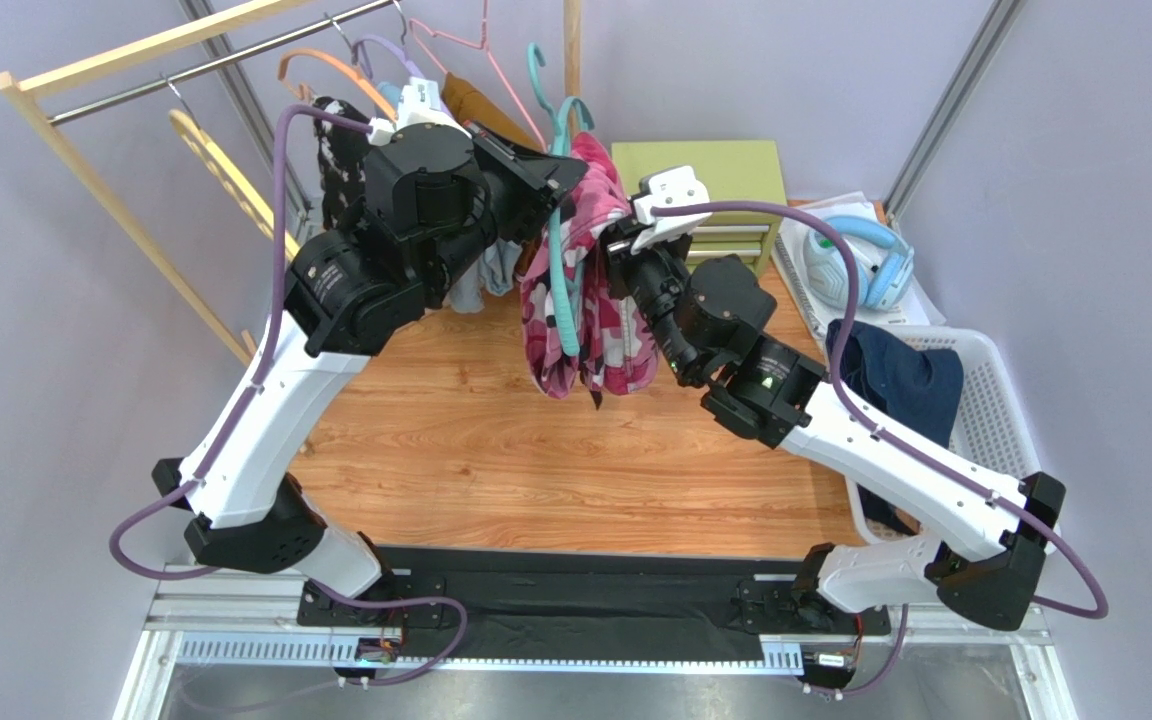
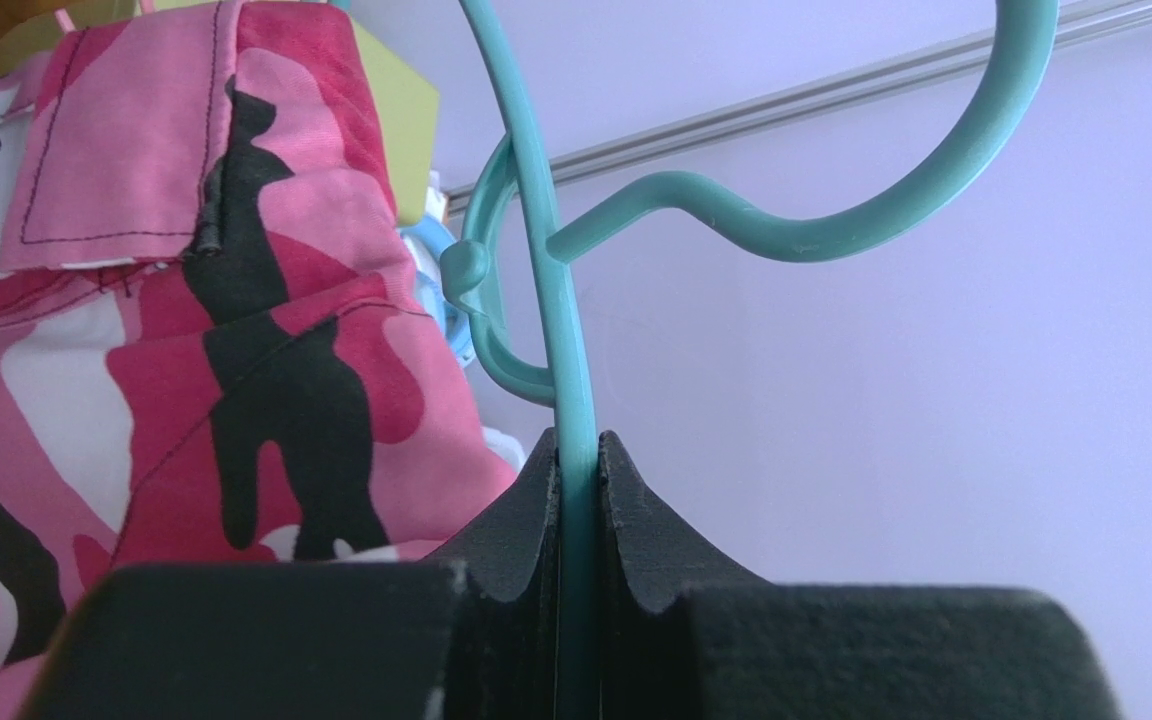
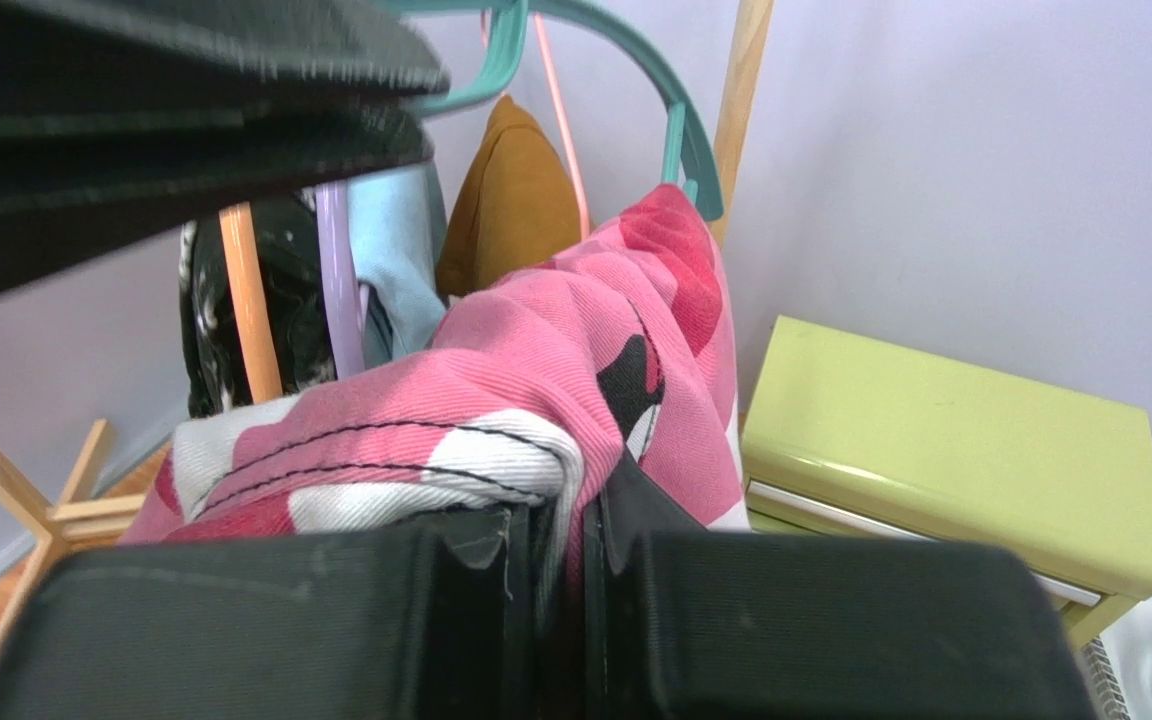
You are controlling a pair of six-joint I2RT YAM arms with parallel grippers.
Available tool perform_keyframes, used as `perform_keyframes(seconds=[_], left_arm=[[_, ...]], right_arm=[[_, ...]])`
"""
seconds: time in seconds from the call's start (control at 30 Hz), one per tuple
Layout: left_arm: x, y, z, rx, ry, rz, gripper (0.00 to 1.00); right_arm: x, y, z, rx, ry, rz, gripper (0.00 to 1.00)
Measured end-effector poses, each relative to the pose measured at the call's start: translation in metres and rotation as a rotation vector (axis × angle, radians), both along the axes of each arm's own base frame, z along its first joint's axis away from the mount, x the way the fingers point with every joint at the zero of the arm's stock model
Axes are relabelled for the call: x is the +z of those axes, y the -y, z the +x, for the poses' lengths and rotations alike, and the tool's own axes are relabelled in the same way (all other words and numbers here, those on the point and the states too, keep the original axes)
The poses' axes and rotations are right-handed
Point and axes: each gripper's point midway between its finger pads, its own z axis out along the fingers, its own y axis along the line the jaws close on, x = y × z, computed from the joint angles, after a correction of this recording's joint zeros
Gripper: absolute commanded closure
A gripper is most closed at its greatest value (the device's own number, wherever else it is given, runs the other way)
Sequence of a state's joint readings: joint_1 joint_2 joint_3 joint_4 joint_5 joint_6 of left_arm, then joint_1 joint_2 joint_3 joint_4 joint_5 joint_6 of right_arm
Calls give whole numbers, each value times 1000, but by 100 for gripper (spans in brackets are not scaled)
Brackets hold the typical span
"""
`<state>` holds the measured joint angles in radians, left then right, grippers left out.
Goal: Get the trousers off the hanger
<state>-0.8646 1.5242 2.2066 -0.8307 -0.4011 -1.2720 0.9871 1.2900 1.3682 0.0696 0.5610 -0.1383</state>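
The pink camouflage trousers [image 1: 590, 285] hang over a teal hanger [image 1: 555, 225] held up in mid-air above the table. My left gripper [image 2: 579, 458] is shut on the hanger's thin teal stem [image 2: 567, 360], with the trousers [image 2: 162, 330] just to its right. My right gripper [image 3: 575, 518] is shut on a fold of the trousers [image 3: 537, 390] from the right side. A dark navy pair [image 1: 898, 383] lies in the white basket [image 1: 988, 405] at the right.
A wooden rack [image 1: 132, 75] at the back left carries more hangers, a black splotched garment [image 1: 339, 150] and a brown one [image 3: 515, 195]. A green box [image 1: 702, 188] stands behind the trousers. Teal headphones [image 1: 868, 255] lie at the back right.
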Motion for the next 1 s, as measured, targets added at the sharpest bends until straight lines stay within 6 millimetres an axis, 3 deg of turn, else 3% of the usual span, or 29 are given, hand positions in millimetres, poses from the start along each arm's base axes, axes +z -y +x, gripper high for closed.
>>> perform_keyframes(seconds=[0.23,0.6,1.0], left_arm=[[-3,1,1,1,-2,0,100],[-24,5,-3,-21,-33,23,100],[-34,0,-8,-22,-47,35,100]], right_arm=[[26,11,-3,-21,11,40,100],[64,34,-5,-83,62,54,100],[110,72,-8,-172,148,63,100]])
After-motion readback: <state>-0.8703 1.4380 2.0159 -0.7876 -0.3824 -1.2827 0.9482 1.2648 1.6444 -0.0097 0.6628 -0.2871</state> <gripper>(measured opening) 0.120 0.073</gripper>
